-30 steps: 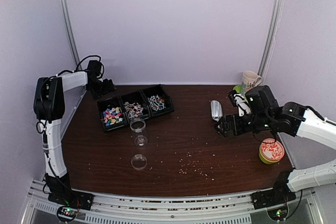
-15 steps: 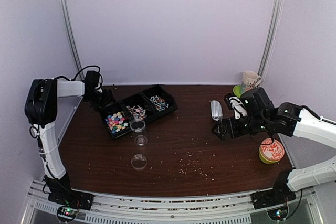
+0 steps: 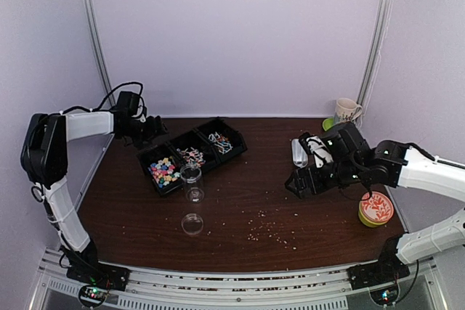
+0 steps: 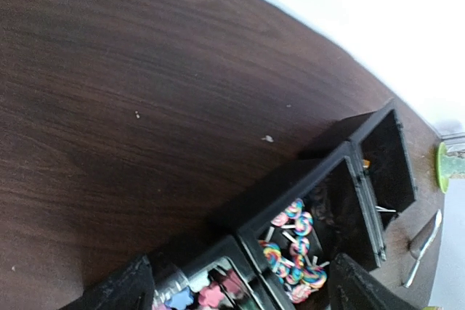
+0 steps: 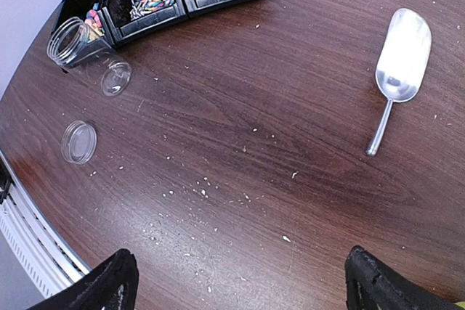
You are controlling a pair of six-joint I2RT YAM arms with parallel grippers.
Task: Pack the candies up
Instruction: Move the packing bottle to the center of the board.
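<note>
The candies (image 3: 165, 170) are small multicoloured sweets heaped in the left one of three joined black bins (image 3: 205, 156); they also show in pink and blue at the bottom of the left wrist view (image 4: 207, 294). My left gripper (image 3: 147, 131) is at the bins' back left corner, its jaws wide apart astride the back wall (image 4: 236, 299); I cannot tell whether the fingers touch it. A clear open jar (image 3: 190, 174) stands against the bins' front. My right gripper (image 3: 296, 182) hovers open and holding nothing over bare crumb-strewn table (image 5: 243, 295).
Lollipops (image 4: 294, 252) fill the middle bin. A clear lid (image 3: 192, 223) lies in front of the jar. A metal scoop (image 5: 401, 56) lies at the right, with a mug (image 3: 347, 112) behind it and a green tin (image 3: 375, 208) at the right edge.
The left gripper moved forward and to the right, and the bins' left end swung forward with it. The right gripper drifted left and slightly forward, still open.
</note>
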